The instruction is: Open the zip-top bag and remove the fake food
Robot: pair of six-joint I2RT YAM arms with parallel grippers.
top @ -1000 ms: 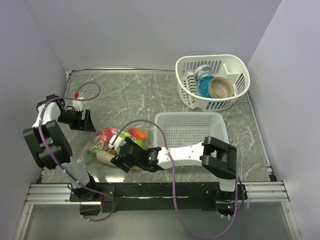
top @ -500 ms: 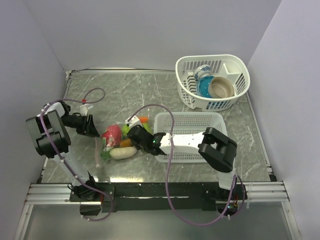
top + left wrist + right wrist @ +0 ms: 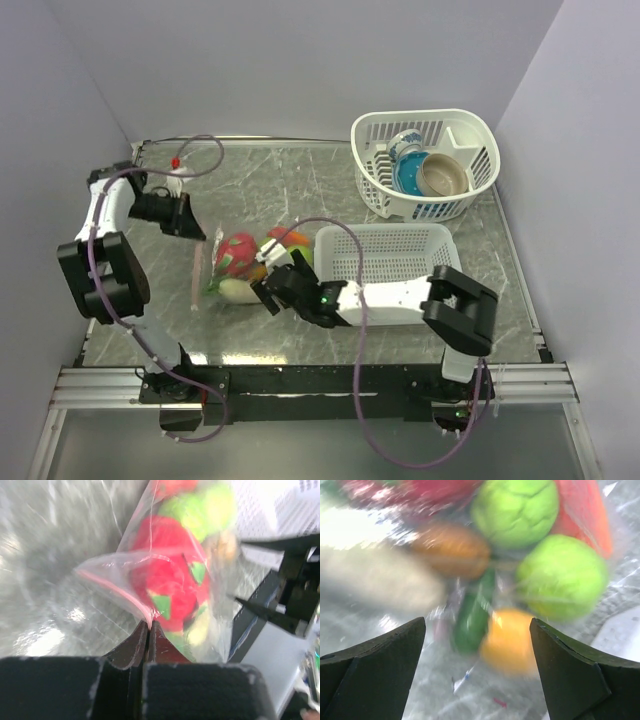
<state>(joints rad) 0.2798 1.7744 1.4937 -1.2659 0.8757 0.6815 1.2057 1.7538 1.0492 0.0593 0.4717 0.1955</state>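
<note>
Pinching from the far left in the overhead view, my left gripper (image 3: pixel 190 220) reaches toward the zip-top bag (image 3: pixel 222 282), which lies on the counter (image 3: pixel 290 190) left of centre with the fake food (image 3: pixel 237 252) bunched inside. My right gripper (image 3: pixel 270 288) sits over the bag's near right end. The rectangular basket (image 3: pixel 380 229) stands just beside the bag on the right. The round basket (image 3: pixel 420 114) with its cup (image 3: pixel 405 150) and bowl (image 3: pixel 443 175) is well apart at the far right.

From my left wrist, the left gripper (image 3: pixel 149 625) is closed tight on the bag's edge at the pink zip strip (image 3: pixel 112 585). I judge this hold thin: if I have one lip only, or the film slides out, the mouth will not part.

From my right wrist, the right gripper (image 3: pixel 477 630) is spread wide and holds nothing, hovering over green balls (image 3: pixel 515 510), an orange piece (image 3: pixel 507 640) and a green vegetable (image 3: pixel 472 612). Closing here could clamp food through the plastic instead of film. The view is blurred, so I cannot tell whether it touches the bag.
</note>
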